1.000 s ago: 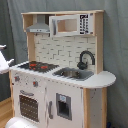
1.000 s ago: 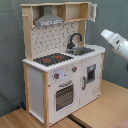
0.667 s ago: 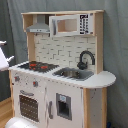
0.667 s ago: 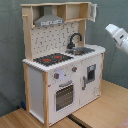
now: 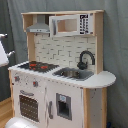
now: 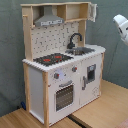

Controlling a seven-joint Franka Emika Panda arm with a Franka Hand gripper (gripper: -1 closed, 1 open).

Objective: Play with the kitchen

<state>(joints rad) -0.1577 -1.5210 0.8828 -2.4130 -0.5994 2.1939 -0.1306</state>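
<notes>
The kitchen (image 5: 65, 80) is a pale wood and white toy that stands upright in both exterior views (image 6: 60, 70). Its black-and-red hob (image 5: 36, 65) lies beside the sink (image 5: 74, 73) and the black tap (image 5: 85, 59). Below are the knobs (image 6: 56, 76) and the oven door (image 6: 64, 96), with the grey hood (image 6: 49, 20) above. My gripper (image 6: 122, 26) shows as a white shape at the second exterior view's right edge, apart from the kitchen and level with its upper shelf. It also shows at the first exterior view's left edge (image 5: 3, 52).
The kitchen rests on a wooden table (image 6: 107, 107) before a grey curtain (image 5: 117, 45). A white microwave (image 5: 70, 25) fills the right part of the upper shelf. A white rounded part of my arm shows at the first exterior view's bottom edge.
My arm has drawn back from the kitchen, moving up and toward the second exterior view's right edge. The kitchen has not moved.
</notes>
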